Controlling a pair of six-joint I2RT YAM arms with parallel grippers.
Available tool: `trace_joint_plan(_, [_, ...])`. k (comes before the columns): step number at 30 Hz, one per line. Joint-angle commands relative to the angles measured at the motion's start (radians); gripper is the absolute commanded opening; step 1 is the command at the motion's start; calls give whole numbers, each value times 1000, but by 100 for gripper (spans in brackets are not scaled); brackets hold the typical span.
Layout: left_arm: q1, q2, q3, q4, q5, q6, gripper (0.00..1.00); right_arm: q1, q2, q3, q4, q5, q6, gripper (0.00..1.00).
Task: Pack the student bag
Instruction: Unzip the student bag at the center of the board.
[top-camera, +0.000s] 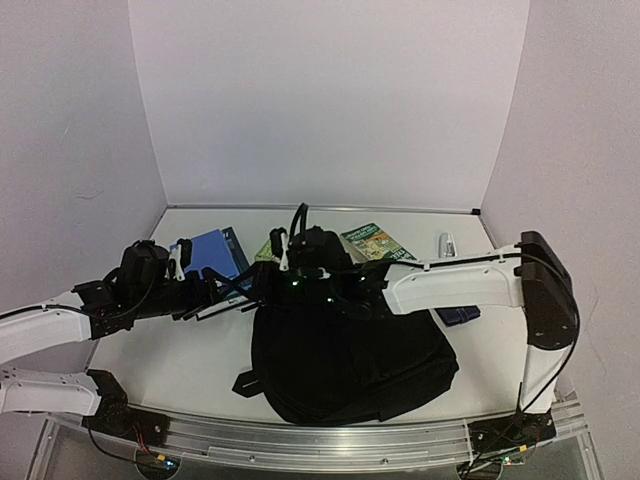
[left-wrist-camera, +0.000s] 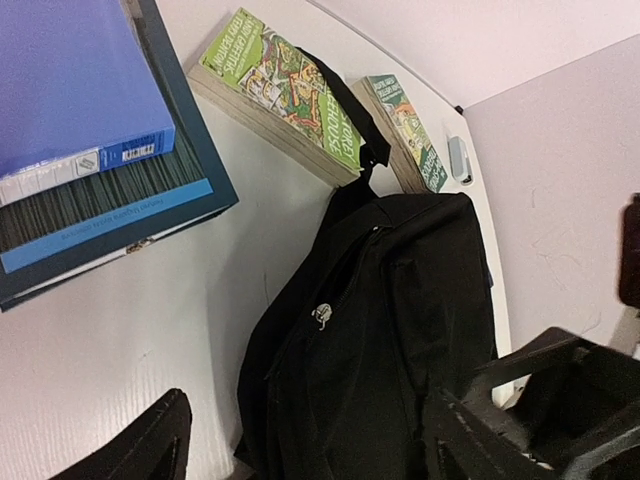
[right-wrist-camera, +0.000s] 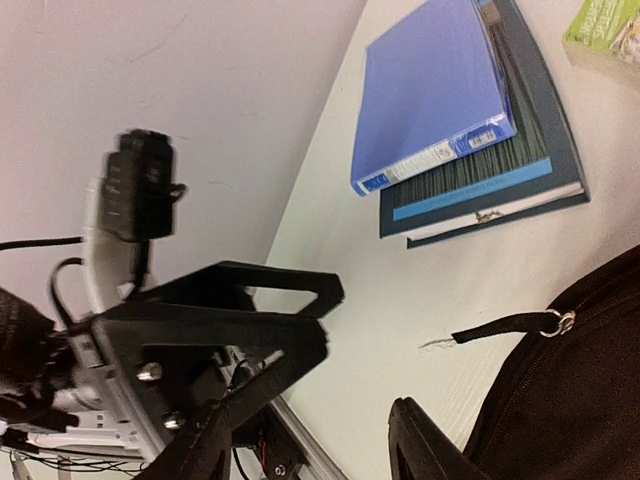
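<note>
Student bag (top-camera: 350, 365), a large soft black fabric backpack, lies flat on the white table (top-camera: 150, 360) at lower centre of the overhead view, its top end pointing up the frame toward the books. Its black top loop (left-wrist-camera: 352, 110) drapes over a green paperback book (left-wrist-camera: 280, 90). A 2nd green paperback (left-wrist-camera: 405, 130) sits just right of that, and a blue plastic folder (left-wrist-camera: 70, 90) rests on a dark blue binder (left-wrist-camera: 120, 200) at upper left of the left wrist view.

Left of the bag the left gripper (left-wrist-camera: 305, 400) hangs with jaws spread and nothing between them. The right gripper (right-wrist-camera: 315, 415) is likewise parted and empty, just beside the bag's edge.

The fabric looks limp, so it will likely sag, fold and drag rather than lift as 1 piece. It is probably light and not slippery. The top loop, or the small metal zipper pull (left-wrist-camera: 322, 315), seems the surest hold.

From above, the right arm crosses the bag's upper end and hides the fingertips. Whether the zipper is open is hard to make out, no lining shows, and each wrist view cuts off the bag's lower part.
</note>
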Motion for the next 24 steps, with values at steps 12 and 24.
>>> trace_joint_plan(12, [11, 314, 1, 255, 225, 5, 80, -136, -257, -198, -175, 176, -219, 61])
trace_joint_plan(24, [66, 395, -7, 379, 258, -9, 57, -164, -244, -225, -178, 65, -233, 63])
